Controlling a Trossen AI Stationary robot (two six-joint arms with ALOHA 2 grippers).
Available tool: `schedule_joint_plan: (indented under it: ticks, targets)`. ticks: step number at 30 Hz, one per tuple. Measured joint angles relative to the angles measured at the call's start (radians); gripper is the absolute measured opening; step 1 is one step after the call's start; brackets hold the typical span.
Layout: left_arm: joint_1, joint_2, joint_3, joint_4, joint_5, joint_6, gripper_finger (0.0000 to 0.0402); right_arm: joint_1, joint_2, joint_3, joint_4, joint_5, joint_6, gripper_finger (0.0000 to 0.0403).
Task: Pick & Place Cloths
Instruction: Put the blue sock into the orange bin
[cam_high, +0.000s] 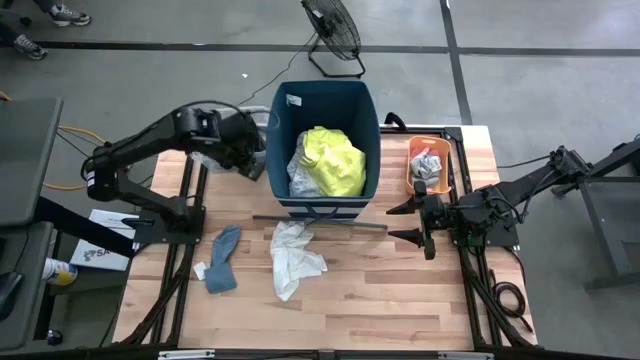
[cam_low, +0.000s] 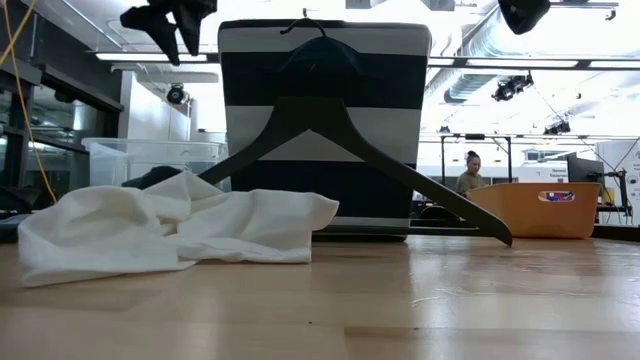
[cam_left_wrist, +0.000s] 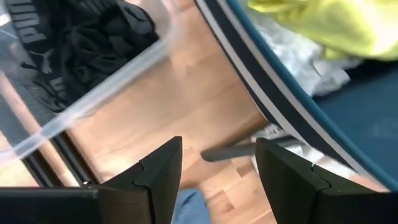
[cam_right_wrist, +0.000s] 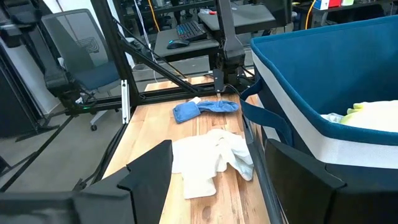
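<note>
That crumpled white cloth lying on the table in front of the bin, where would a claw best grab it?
Probably from straight above, at the bunched upper part of the white cloth nearest the bin. The folds there rise into a ridge a claw can pinch; the lower end lies flatter on the wood. The hanger lies close by, so stay clear of it.

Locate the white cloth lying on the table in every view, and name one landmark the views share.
High view: white cloth lies crumpled on the wood, just in front of the blue bin.
Low view: white cloth fills the left foreground, before the bin.
Left wrist view: cannot tell; only a pale scrap shows by the bin's base.
Right wrist view: white cloth lies centre, beside the bin.
Shared landmark: the blue bin.
</note>
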Motion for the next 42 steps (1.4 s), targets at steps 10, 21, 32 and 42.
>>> schedule_joint_plan:
  ticks: [10,21,32,42]
  targets:
    - [-0.243,0.0,-0.064,-0.014,-0.025,-0.091,0.0198,0.0,0.0,0.0,0.0,0.0,0.0,0.0247]
    - [-0.461,0.0,-0.237,0.018,-0.021,-0.17,0.0198,0.0,0.0,0.0,0.0,0.0,0.0,0.0247]
    - [-0.604,0.0,-0.427,0.031,-0.014,-0.365,0.0198,0.0,0.0,0.0,0.0,0.0,0.0,0.0247]
    - [-0.658,0.0,-0.641,0.17,0.022,-0.533,0.0198,0.0,0.0,0.0,0.0,0.0,0.0,0.0247]
